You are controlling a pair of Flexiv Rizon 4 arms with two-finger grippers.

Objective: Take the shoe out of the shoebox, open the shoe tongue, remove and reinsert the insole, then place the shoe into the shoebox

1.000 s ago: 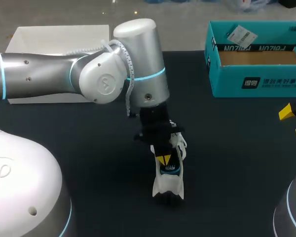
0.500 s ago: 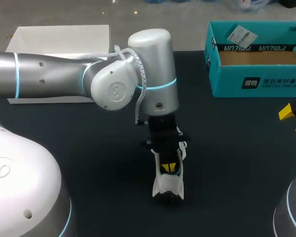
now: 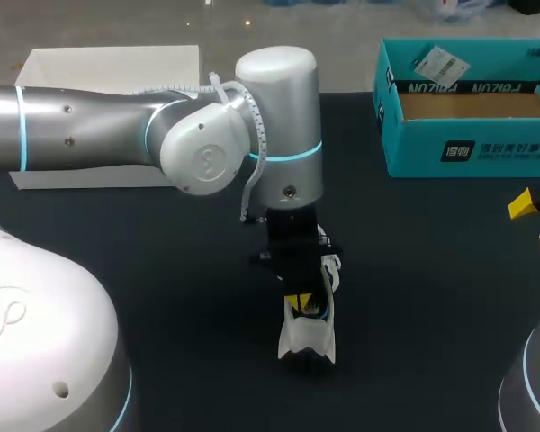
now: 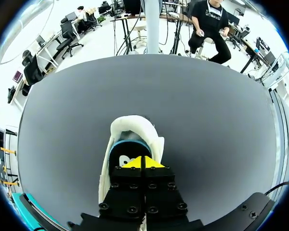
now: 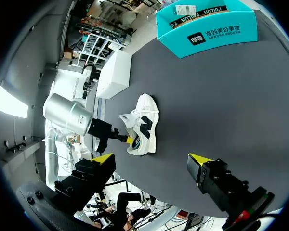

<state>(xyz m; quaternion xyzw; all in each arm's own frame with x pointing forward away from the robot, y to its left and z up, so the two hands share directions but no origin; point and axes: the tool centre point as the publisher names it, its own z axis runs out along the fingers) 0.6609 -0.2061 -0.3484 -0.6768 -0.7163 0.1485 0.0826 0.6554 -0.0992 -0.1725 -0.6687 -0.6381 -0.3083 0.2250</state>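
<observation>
A white shoe (image 3: 308, 340) with black and blue trim lies on the dark table near its middle, heel toward me. My left gripper (image 3: 299, 301) points down into the shoe's opening. In the left wrist view the shoe (image 4: 132, 127) sits right under the gripper (image 4: 143, 162), whose yellow tips are pressed together over the dark, blue-edged insole (image 4: 121, 155). I see nothing held between the tips. My right gripper (image 3: 535, 222) stands open at the table's right edge, empty. From it the shoe (image 5: 145, 120) and the left gripper (image 5: 129, 140) lie well ahead.
The teal shoebox (image 3: 468, 148) stands open at the back right, with a paper tag inside. A white box (image 3: 108, 67) sits at the back left, behind my left arm. Bare dark table surrounds the shoe.
My left arm has shifted only slightly, keeping its shut tips in the shoe's opening. The shoe and the right gripper have stayed put.
</observation>
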